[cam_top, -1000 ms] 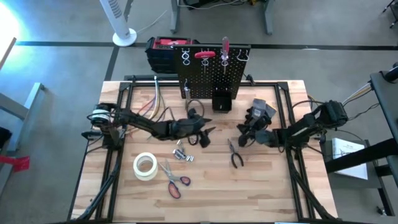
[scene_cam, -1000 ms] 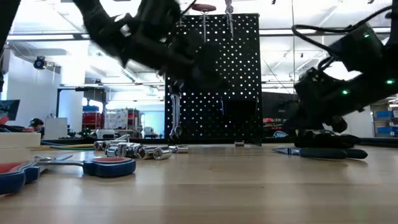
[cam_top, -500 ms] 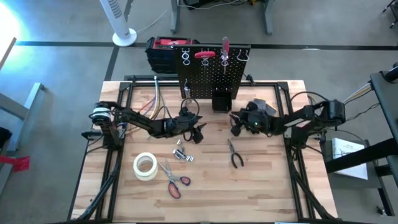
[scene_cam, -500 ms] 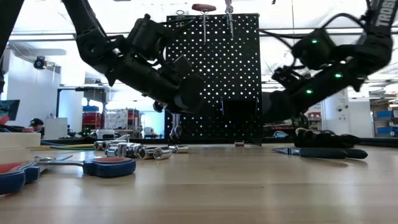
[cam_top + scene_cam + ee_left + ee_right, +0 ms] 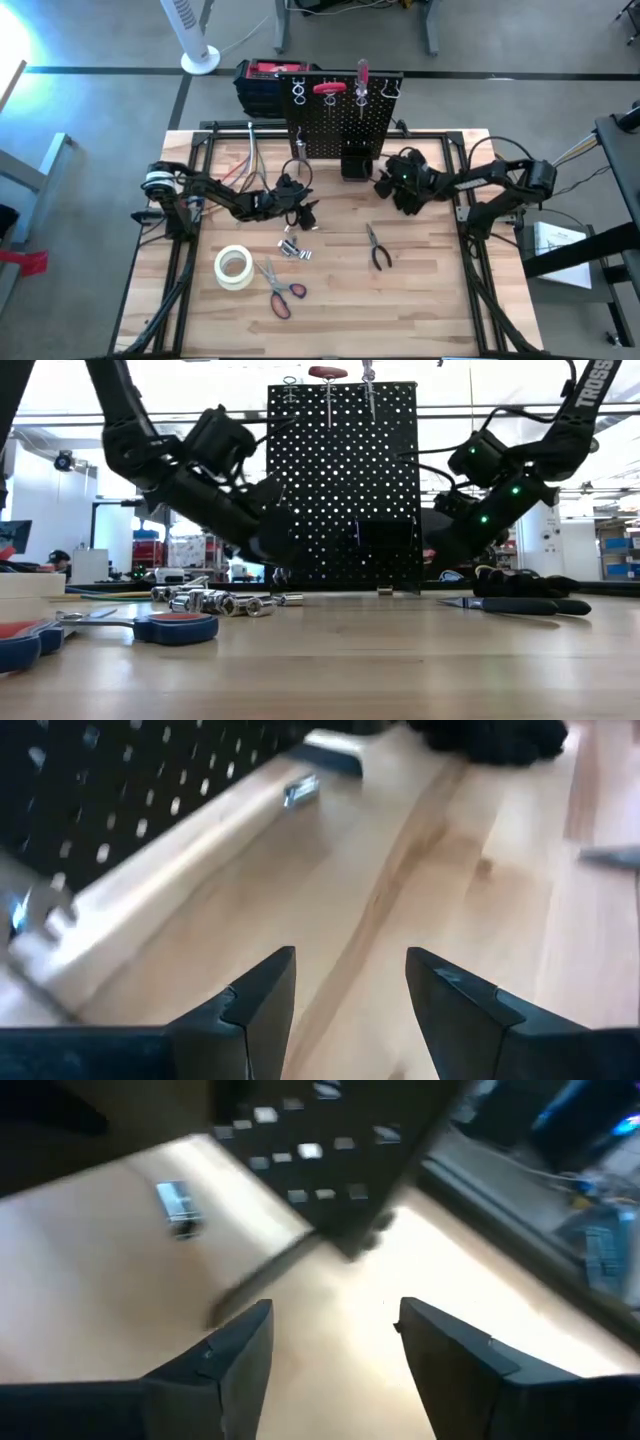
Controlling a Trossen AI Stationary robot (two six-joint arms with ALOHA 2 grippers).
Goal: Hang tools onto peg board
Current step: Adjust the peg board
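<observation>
Below: both arms low before the upright peg board (image 5: 338, 125), jaws of each gripper apart and empty.
Left gripper (image 5: 308, 212) sits near sockets (image 5: 293, 247); right gripper (image 5: 385, 183) beside the bin (image 5: 355, 163); pliers (image 5: 377, 246), scissors (image 5: 279, 289) and tape roll (image 5: 234, 267) lie on the table (image 5: 430, 300).

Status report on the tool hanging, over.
Both grippers open, empty, near peg board base. Pliers, scissors, sockets on table. Nothing in the way.

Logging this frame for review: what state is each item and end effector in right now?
Left end effector: open, empty, near the peg board's foot.
Right end effector: open, empty, by the bin.
Peg board: upright, a red-handled tool hung at its top.
Pliers: flat on the table.
Scissors: flat on the table.
Sockets: loose on the table.
</observation>
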